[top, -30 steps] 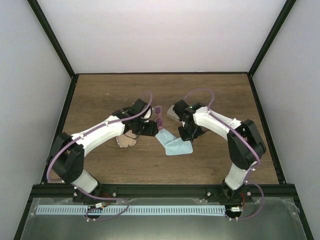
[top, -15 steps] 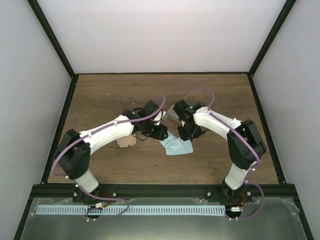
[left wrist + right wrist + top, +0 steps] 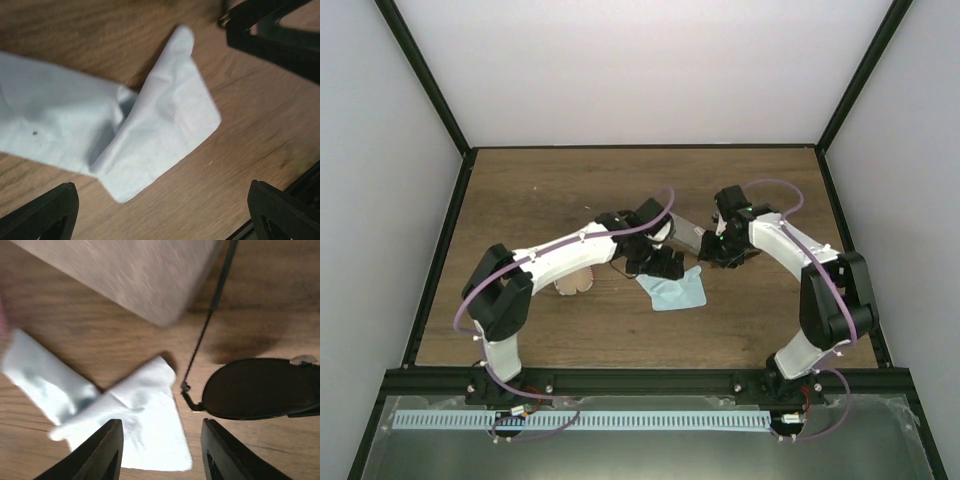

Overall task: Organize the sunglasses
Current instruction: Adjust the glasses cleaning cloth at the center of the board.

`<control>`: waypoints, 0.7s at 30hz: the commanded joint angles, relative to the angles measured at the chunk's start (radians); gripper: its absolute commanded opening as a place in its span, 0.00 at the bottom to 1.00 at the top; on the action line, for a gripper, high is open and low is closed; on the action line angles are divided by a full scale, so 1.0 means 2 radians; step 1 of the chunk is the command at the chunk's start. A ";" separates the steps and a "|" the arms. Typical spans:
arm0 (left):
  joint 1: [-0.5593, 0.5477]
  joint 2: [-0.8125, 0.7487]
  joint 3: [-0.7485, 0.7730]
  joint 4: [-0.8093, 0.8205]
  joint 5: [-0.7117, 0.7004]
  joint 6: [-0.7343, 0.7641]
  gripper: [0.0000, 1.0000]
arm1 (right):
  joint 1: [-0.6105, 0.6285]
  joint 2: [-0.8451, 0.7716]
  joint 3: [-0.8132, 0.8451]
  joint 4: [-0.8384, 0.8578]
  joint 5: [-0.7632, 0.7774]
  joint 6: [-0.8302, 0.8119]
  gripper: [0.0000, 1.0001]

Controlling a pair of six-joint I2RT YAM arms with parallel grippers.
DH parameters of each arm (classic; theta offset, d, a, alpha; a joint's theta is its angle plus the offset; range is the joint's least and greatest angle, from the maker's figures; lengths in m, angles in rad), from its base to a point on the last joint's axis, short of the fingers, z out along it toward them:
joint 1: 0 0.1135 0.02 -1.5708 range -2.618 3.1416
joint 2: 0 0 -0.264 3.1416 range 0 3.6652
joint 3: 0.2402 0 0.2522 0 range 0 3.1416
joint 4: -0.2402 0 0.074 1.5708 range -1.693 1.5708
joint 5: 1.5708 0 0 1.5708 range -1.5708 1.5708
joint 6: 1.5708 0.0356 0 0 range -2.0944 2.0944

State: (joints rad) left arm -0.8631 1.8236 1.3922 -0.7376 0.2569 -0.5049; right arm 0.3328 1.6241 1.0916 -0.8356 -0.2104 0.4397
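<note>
A pair of black thin-framed sunglasses (image 3: 260, 387) with dark lenses lies on the wood, one wire arm stretched out toward the grey case. My right gripper (image 3: 162, 455) hovers open just beside its hinge, over a corner of the light blue cloth (image 3: 125, 425), with nothing between its fingers. In the top view the right gripper (image 3: 712, 252) hides this pair. My left gripper (image 3: 165, 215) is wide open and empty above the same folded cloth (image 3: 125, 135); from above, the left gripper (image 3: 668, 268) sits at the cloth's upper left edge.
A grey case (image 3: 686, 236) lies between the two grippers, blurred in the right wrist view (image 3: 135, 275). A pinkish oval case (image 3: 572, 283) rests under the left forearm. A dark shape (image 3: 275, 35) crosses the left wrist view's upper right corner.
The left arm reached further right over the cloth and its gripper opened wide. The right gripper opened from shut and shifted right and back, off the cloth.
</note>
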 commanded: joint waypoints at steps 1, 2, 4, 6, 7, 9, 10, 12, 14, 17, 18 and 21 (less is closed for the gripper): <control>0.007 0.013 0.035 0.005 0.029 -0.067 0.93 | -0.017 -0.032 -0.006 0.057 -0.049 0.038 0.40; 0.007 0.015 0.033 0.005 0.027 -0.074 0.88 | -0.017 -0.031 -0.008 0.054 -0.054 0.036 0.36; 0.004 0.013 0.020 0.013 0.025 -0.081 0.72 | -0.017 -0.030 -0.018 0.047 -0.063 0.032 0.22; 0.002 0.007 -0.001 0.022 0.015 -0.080 0.55 | -0.016 -0.027 -0.031 0.036 -0.063 0.022 0.16; 0.002 0.004 -0.009 0.020 0.008 -0.077 0.49 | -0.014 -0.023 -0.034 0.026 -0.055 0.017 0.16; 0.002 -0.002 -0.020 0.014 -0.005 -0.068 0.41 | -0.008 -0.017 -0.037 0.008 -0.034 0.008 0.20; 0.003 -0.004 -0.023 0.011 -0.010 -0.064 0.40 | -0.003 -0.019 -0.038 0.004 -0.027 0.006 0.23; 0.003 -0.008 -0.025 0.010 -0.016 -0.057 0.41 | 0.012 -0.019 -0.036 -0.008 -0.017 0.005 0.30; 0.005 -0.007 -0.019 0.007 -0.017 -0.055 0.47 | 0.034 -0.012 -0.032 -0.024 -0.008 0.005 0.37; 0.006 -0.002 -0.003 -0.001 -0.012 -0.051 0.62 | 0.071 -0.002 -0.035 -0.040 0.020 0.012 0.42; 0.006 -0.001 0.005 -0.008 -0.012 -0.049 0.66 | 0.079 0.002 -0.037 -0.044 0.027 0.015 0.42; 0.011 0.003 0.029 -0.028 -0.013 -0.041 0.73 | 0.095 0.006 -0.050 -0.050 0.039 0.027 0.43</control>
State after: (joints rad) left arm -0.8524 1.8370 1.3766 -0.7502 0.2367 -0.6106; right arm 0.4862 1.6165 1.0058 -0.8845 -0.2001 0.4660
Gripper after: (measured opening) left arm 0.708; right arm 0.424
